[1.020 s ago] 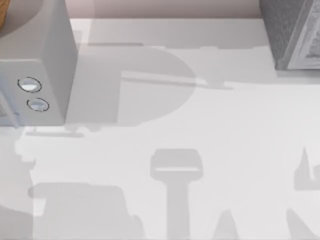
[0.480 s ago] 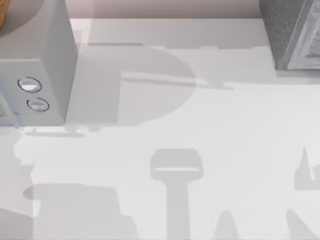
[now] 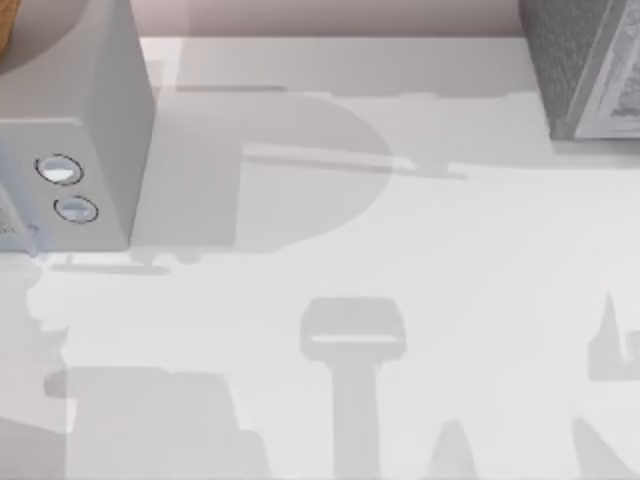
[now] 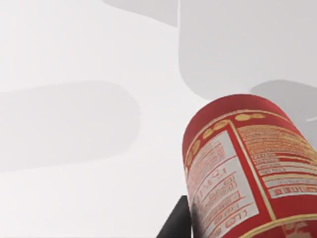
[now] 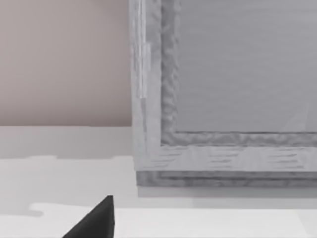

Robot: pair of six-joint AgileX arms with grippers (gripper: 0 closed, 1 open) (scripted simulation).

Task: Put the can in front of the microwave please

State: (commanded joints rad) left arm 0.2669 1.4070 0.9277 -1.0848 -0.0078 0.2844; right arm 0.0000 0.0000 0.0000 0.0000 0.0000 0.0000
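Can close against left gripper finger, grip state unclear; microwave upper left of top view, floor before it bare; placement pending; right gripper state unclear

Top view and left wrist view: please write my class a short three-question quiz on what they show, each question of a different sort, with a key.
1. True or false: in the top view, the large plain light-grey box microwave stands at the right side of the white table.
2. Multiple choice: how many round silver-white dials are on the microwave's front panel? A one; B two; C four.
3. Short answer: in the left wrist view, what is the main body colour of the small cylindrical drink can with the printed label?

Key: 1 false, it stands at the left; 2 B; 3 red.
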